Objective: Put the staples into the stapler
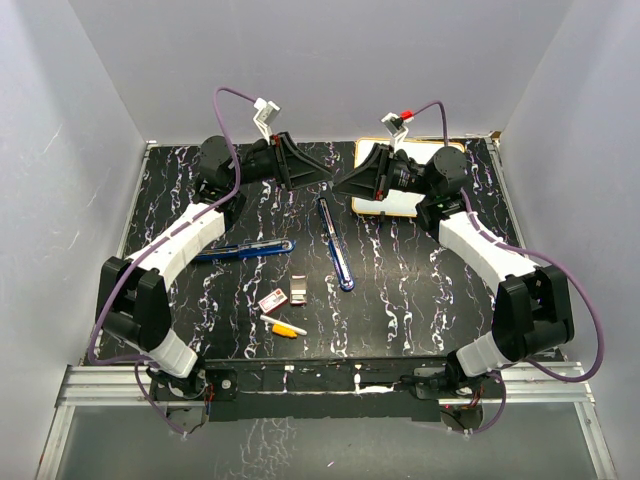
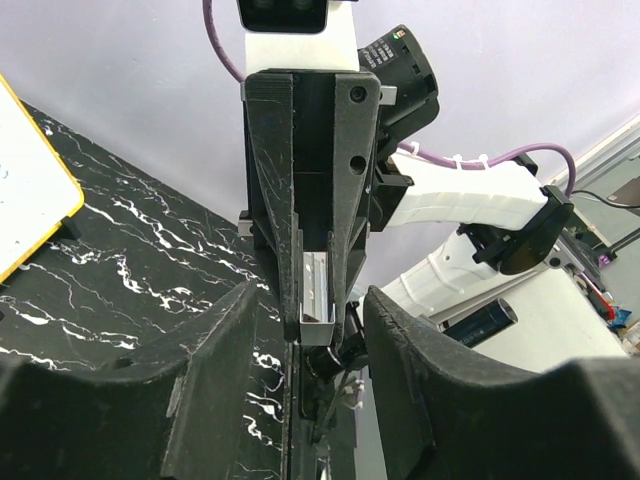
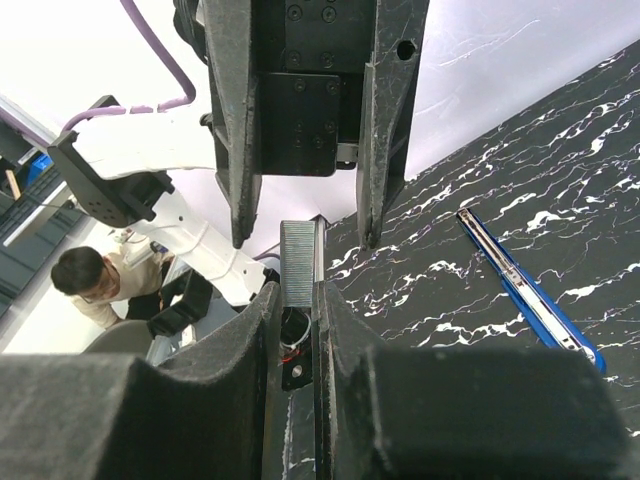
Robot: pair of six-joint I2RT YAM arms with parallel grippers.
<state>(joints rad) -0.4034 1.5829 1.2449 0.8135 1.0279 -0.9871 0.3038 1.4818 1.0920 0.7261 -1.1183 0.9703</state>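
Above the back of the table my two grippers meet tip to tip. My right gripper (image 1: 343,185) (image 3: 297,290) is shut on a short silvery strip of staples (image 3: 298,258) (image 2: 318,298), which sticks out past its fingertips. My left gripper (image 1: 325,172) (image 2: 310,294) is open, its fingers either side of the strip's free end with gaps showing. A blue stapler (image 1: 336,242) lies opened out flat on the table below them. The small red-and-white staple box (image 1: 272,300) and another loose strip (image 1: 297,293) lie nearer the front.
A second blue stapler (image 1: 245,250) lies at the left. One opened blue stapler (image 3: 525,290) shows in the right wrist view. A yellow-and-white marker (image 1: 285,327) sits near the front edge. A yellow-edged white board (image 1: 410,195) lies at the back right.
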